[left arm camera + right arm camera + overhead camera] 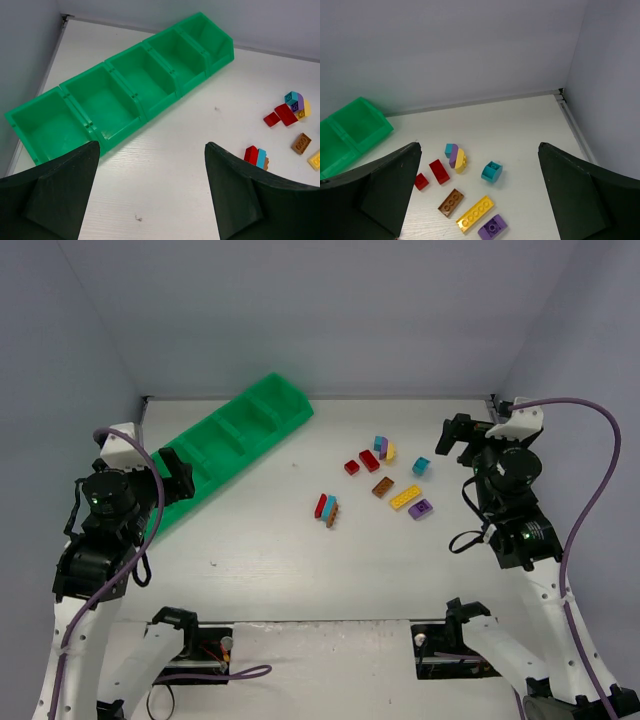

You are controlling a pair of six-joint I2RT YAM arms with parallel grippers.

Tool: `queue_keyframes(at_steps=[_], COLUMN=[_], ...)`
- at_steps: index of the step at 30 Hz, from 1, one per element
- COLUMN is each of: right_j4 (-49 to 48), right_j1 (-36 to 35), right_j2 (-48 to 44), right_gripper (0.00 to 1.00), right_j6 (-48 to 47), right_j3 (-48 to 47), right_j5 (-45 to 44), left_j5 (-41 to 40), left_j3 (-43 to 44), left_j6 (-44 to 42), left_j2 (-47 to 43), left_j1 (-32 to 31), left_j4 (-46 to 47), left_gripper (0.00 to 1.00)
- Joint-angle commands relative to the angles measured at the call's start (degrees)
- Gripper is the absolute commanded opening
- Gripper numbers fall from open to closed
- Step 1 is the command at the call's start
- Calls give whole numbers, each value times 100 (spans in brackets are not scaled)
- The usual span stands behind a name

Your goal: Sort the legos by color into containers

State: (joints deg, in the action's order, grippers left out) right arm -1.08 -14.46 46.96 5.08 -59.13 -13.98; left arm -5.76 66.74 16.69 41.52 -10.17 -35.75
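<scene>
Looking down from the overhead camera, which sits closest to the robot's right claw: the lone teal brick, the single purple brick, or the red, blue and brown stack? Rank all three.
Measured from the right gripper in the top view:
1. The teal brick, just beside it on its left.
2. The purple brick, lower in the view.
3. The red, blue and brown stack, well off to the left.

We see the green tray (236, 440) lying diagonally at left, the legos (369, 461) scattered mid-right on the tabletop (260, 560).

Bright even overhead light, soft faint shadows (no glare), sharp focus, near jaws slightly blurred
</scene>
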Motion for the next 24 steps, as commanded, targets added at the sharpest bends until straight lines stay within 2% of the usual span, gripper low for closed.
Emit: queue_keyframes(at_steps=[1,8,12,17,24], right_j4=[-402,-393,-349,-42,47], right_j1=[-22,-22,-22,-22,-22], right_j2=[-38,24,182,533,859], right_gripper=[100,100,100,100,98], right_j6=[-33,-8,159,537,880], right_j3=[42,236,323,262,297], right_j5=[-96,605,861,809,1345], left_j5=[136,558,874,1033,1428], left_j3=[234,304,585,981,1736], left_j6=[-69,19,28,-78,-508], left_j2=[58,497,1208,2278,3968], left_j1=[-28,-116,-300,-941,-1907], left_j4=[165,112,41,340,814], left_gripper=[79,79,79,79,79])
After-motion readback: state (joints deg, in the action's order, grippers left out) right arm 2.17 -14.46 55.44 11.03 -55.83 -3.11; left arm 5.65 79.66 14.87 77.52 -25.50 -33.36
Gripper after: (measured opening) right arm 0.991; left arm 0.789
